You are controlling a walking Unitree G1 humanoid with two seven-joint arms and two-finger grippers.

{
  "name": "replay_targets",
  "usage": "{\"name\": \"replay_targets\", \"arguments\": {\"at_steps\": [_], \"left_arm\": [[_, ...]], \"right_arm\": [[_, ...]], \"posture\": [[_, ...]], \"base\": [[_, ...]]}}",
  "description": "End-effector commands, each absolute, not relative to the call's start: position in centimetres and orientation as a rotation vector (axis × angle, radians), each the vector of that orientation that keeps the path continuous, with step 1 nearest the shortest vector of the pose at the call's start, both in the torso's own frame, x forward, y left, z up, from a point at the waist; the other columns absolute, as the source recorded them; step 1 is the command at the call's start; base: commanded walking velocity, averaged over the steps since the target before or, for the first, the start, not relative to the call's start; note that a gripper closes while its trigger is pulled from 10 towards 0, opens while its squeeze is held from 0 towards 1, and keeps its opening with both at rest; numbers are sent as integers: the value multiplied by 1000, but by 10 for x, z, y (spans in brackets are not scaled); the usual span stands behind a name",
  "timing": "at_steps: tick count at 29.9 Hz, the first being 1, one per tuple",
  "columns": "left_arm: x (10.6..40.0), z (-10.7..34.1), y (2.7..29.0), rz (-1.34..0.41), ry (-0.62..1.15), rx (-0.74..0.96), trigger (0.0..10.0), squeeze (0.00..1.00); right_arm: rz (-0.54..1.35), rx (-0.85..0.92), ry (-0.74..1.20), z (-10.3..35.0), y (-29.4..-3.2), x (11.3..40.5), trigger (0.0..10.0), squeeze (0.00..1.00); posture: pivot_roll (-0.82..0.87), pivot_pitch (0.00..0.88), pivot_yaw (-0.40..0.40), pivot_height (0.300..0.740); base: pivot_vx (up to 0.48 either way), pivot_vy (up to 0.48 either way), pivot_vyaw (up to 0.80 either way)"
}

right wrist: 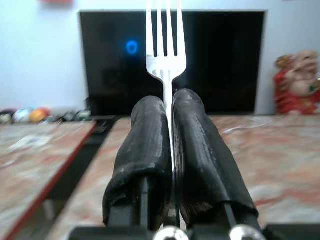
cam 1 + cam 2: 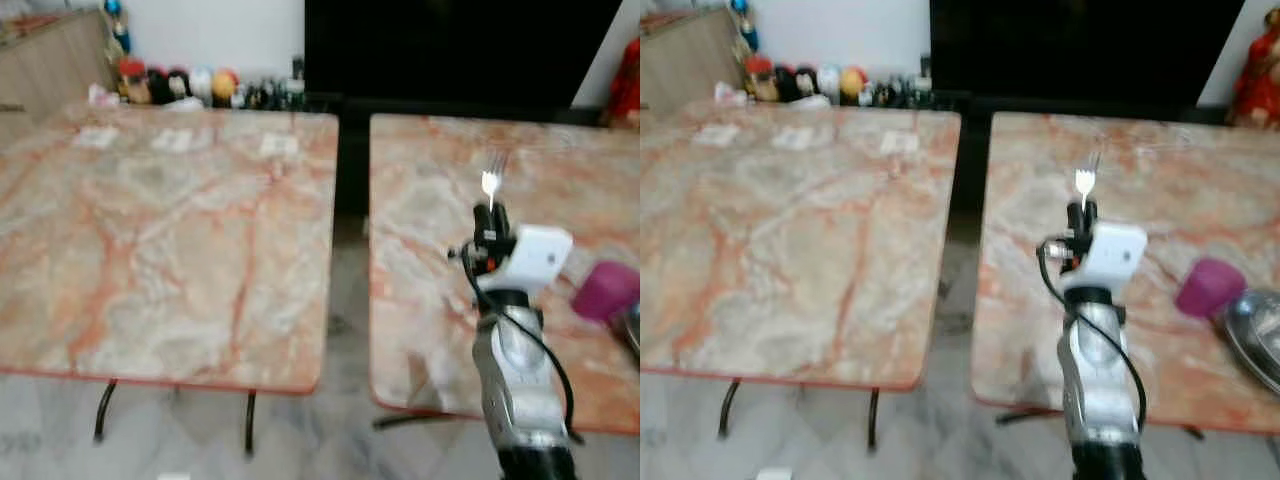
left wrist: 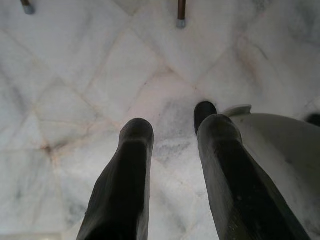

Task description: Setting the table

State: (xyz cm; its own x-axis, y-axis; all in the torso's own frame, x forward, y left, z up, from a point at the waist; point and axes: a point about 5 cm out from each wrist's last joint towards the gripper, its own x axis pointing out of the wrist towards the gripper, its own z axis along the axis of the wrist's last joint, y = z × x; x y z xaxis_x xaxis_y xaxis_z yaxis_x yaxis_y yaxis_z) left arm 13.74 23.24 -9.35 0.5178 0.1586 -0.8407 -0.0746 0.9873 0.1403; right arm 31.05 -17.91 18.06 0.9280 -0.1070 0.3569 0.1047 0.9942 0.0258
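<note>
**Right claw holds fork over the right-hand table; left claw idle above floor**

Right claw (image 2: 490, 212): raised over the near half of the right-hand table (image 2: 430, 300), a marble-patterned top in pink and grey. Its two black fingers (image 1: 147, 150) are pressed together on the handle of a silver fork (image 1: 165, 55), which lies nearly level between them with the tines pointing forward and clear of the fingertips. In the head views the fork (image 2: 1084, 182) reaches just beyond the claw and appears held off the table surface.

Left claw (image 3: 172, 165): hangs low, pointing down at a pale marble floor (image 3: 100, 80). Its fingers are apart with nothing between them. Two thin table leg feet (image 3: 181, 15) stand on the floor beyond it.

Table contents: a magenta cup (image 2: 606, 290) sits on the right-hand table, well apart from the fork. Just beside the cup, at the frame edge, lies a grey metallic dish (image 2: 1255, 330), only partly in view.

Surroundings: a second table (image 2: 160, 230) of the same pattern stands to the left, separated by a narrow gap. A large dark screen (image 1: 172, 60) stands behind the tables. A red and cream figurine (image 1: 297, 80) stands to its right. Small coloured objects (image 2: 180, 85) line the far wall; blurred, not identifiable.
</note>
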Motion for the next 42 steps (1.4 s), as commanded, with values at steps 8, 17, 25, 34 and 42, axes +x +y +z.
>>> {"name": "replay_targets", "arguments": {"at_steps": [8,17,25,34,42], "left_arm": [[134,-96,228,121,1032,92,10000,0],[135,-96,228,118,1032,95,10000,0],[135,-96,228,120,1033,93,10000,0],[136,-96,227,120,1035,88,10000,0],[136,-95,227,119,1034,83,10000,0]], "right_arm": [[-240,-22,-411,191,-212,303,10000,0],[-336,-45,-402,193,-238,298,10000,0],[-428,-46,-275,179,-261,301,10000,0],[-495,-68,-53,147,-286,311,10000,0],[-472,-37,133,115,-290,317,10000,0]], "posture": [[-88,3,36,740],[-98,4,41,740],[-97,3,41,740],[-98,1,43,740],[-94,0,50,740]], "base": [[0,-472,0],[0,-472,0],[0,-236,0],[0,0,0],[0,0,0]]}}
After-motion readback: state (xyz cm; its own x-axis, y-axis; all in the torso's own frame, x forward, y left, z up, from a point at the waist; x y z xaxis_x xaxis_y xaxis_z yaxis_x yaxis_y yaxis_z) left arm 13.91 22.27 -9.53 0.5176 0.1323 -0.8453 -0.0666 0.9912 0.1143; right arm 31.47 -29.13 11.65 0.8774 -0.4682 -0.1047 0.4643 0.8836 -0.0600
